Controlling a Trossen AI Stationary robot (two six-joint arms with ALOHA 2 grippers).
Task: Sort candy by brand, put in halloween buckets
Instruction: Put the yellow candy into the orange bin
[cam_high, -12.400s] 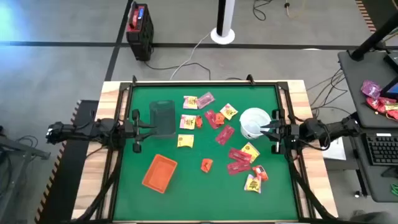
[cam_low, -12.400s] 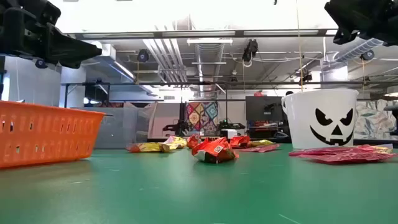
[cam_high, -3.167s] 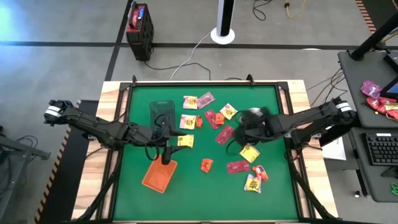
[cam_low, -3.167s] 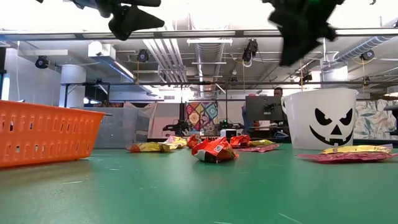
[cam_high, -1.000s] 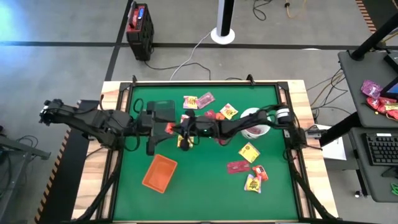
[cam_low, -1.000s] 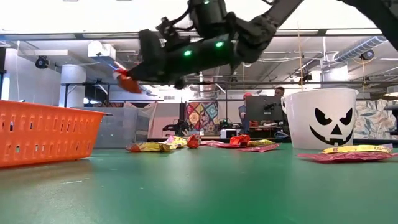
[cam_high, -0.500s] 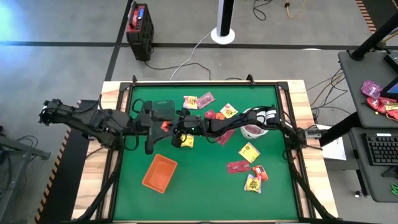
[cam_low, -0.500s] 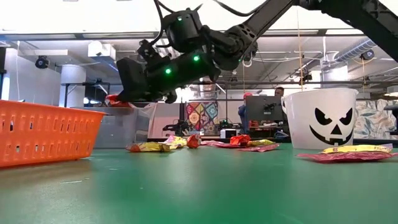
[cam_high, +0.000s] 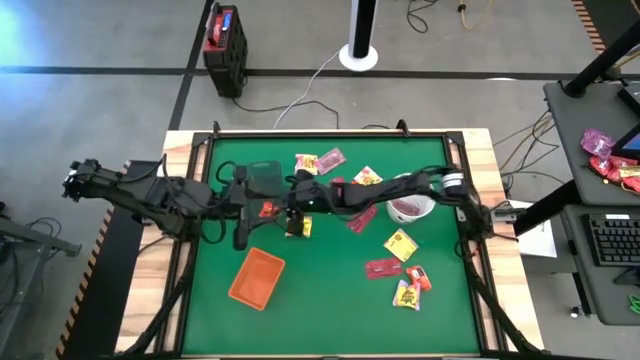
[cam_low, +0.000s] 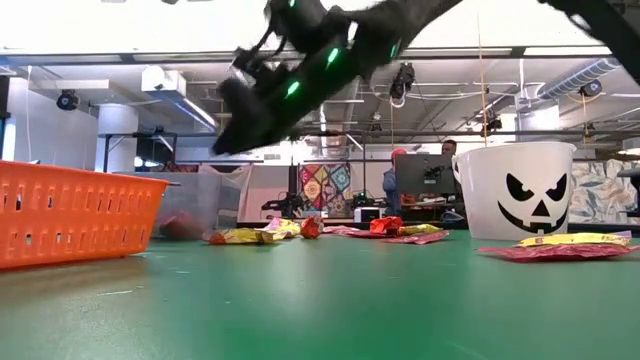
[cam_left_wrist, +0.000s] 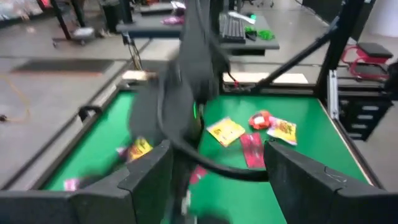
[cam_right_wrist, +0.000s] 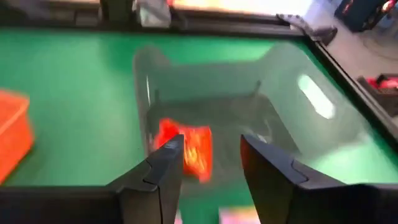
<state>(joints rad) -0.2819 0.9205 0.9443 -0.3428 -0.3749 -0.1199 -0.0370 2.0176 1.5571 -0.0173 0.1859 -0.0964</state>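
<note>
The dark translucent tub (cam_high: 262, 185) stands at the table's left centre. An orange-red candy (cam_right_wrist: 186, 148) lies on its floor, also seen through its wall in the low view (cam_low: 180, 226). My right gripper (cam_right_wrist: 208, 155) hovers open just above the tub's right end (cam_high: 286, 208), holding nothing. My left gripper (cam_high: 242, 222) is part open, high above the tub's near left side. The white round bucket (cam_high: 408, 195) stands at the right and the orange tray (cam_high: 257, 277) at the near left.
Loose candies lie between tub and bucket: yellow (cam_high: 400, 243), red (cam_high: 383, 268), a mixed pair (cam_high: 410, 288), and pink and yellow ones (cam_high: 318, 162) at the far side. My right arm stretches across the table's middle. A red-and-black box (cam_high: 224, 50) stands on the floor beyond.
My right gripper has carried the orange-red candy toward the table's left edge over the dark tub, opened and let it go. The candy has fallen onto the tub's floor. The gripper has then risen and drawn back a little to the right.
</note>
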